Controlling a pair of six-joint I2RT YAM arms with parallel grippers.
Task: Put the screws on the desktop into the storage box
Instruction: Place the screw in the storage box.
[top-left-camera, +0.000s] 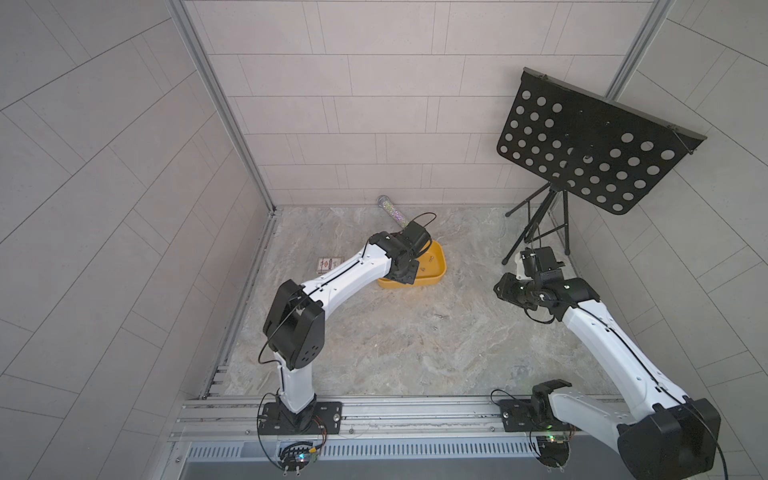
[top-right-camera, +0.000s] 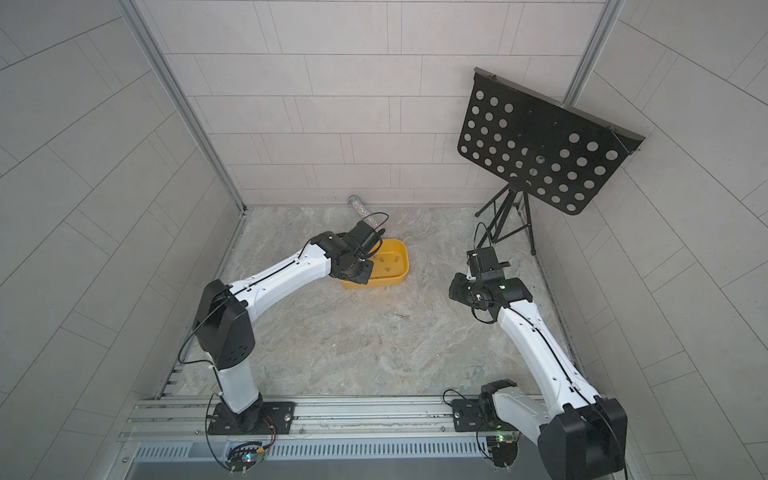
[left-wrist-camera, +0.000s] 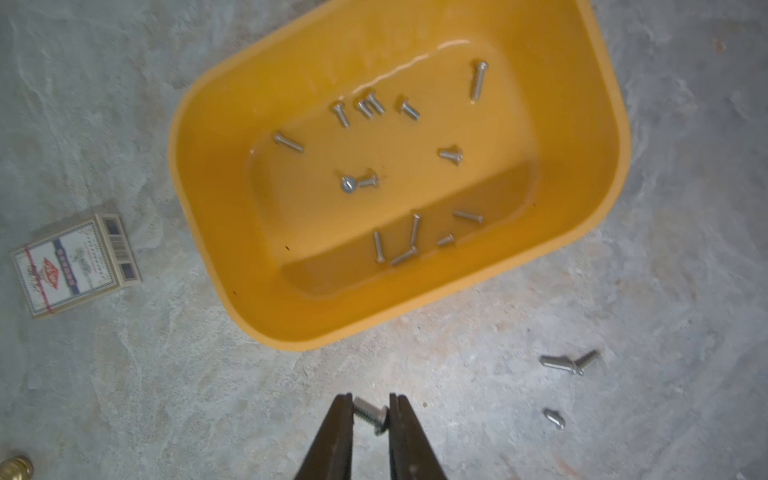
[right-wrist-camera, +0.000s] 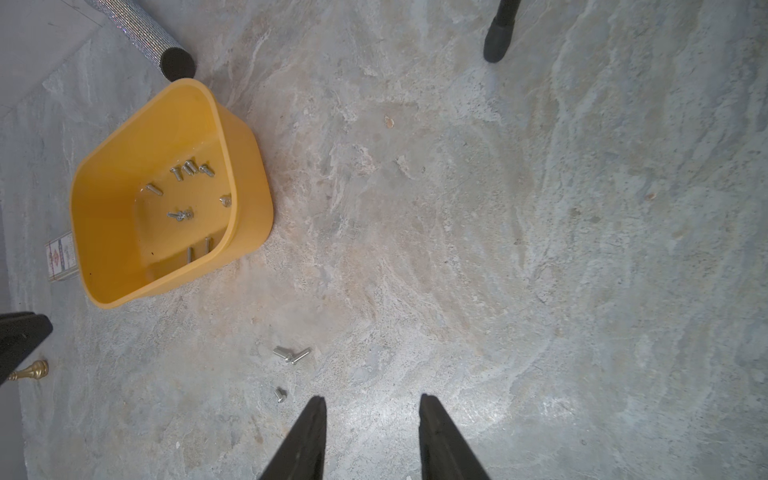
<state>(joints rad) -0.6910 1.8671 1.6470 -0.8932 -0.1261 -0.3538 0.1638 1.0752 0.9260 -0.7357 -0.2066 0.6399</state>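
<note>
The yellow storage box (left-wrist-camera: 199, 232) stands on the marble desktop (left-wrist-camera: 457, 374), and several screws (left-wrist-camera: 360, 183) lie inside it. Between the tips of my left gripper (left-wrist-camera: 371, 415), which is shut, a short silver screw is held crosswise. The gripper hangs above the desktop just outside the box's rim. In both top views the left wrist covers the near left part of the box (top-left-camera: 436, 276) (top-right-camera: 400, 275). Three loose screws lie on the desktop: a touching pair (right-wrist-camera: 291, 355) (left-wrist-camera: 569, 362) and a single one (right-wrist-camera: 280, 395) (left-wrist-camera: 555, 417). My right gripper (right-wrist-camera: 372, 401) is open and empty, right of those screws.
A small printed card box (left-wrist-camera: 75, 266) lies left of the storage box. A brass bell-shaped thing (right-wrist-camera: 31, 371) stands nearby. A glittery tube (top-left-camera: 390, 211) leans at the back wall. A black music stand (top-left-camera: 590, 145) fills the back right corner, with its feet (right-wrist-camera: 498, 37) on the desktop.
</note>
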